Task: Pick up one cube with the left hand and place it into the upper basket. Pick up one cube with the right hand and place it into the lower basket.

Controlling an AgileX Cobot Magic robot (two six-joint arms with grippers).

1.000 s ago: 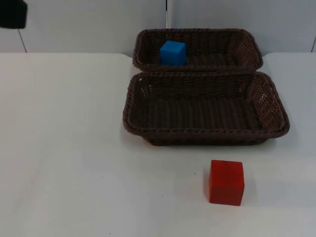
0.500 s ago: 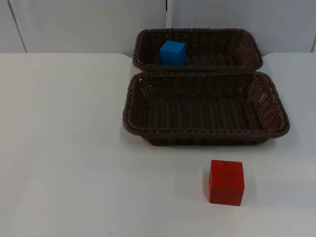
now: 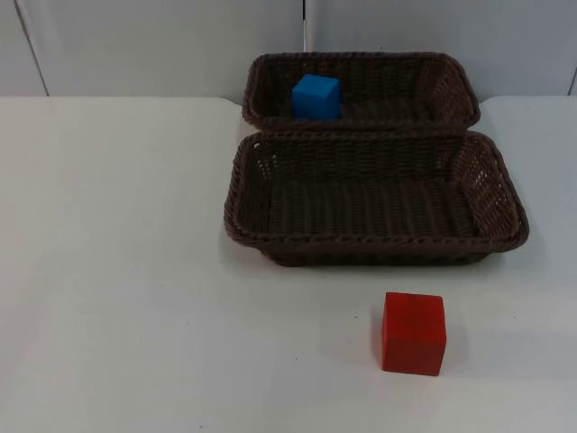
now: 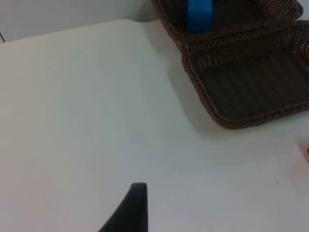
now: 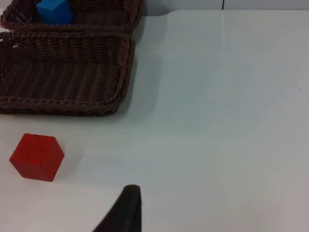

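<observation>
A blue cube (image 3: 315, 96) sits in the left part of the upper brown wicker basket (image 3: 451, 86). The lower basket (image 3: 248, 194), just in front of it, holds nothing. A red cube (image 3: 413, 333) rests on the white table in front of the lower basket's right half. My left gripper (image 4: 133, 210) waits over bare table well left of the baskets, where the blue cube (image 4: 199, 14) is far ahead of it. My right gripper (image 5: 123, 210) hangs over the table to the right of the red cube (image 5: 36, 157), apart from it.
The two baskets touch along their long rims (image 5: 72, 36). The grey partition wall (image 3: 135, 45) stands right behind the upper basket. White table top (image 3: 117, 271) stretches to the left of the baskets and around the red cube.
A black part of the left arm, seen a second ago at the top view's upper left corner, has drawn back out of the picture. Cubes and baskets have not moved.
</observation>
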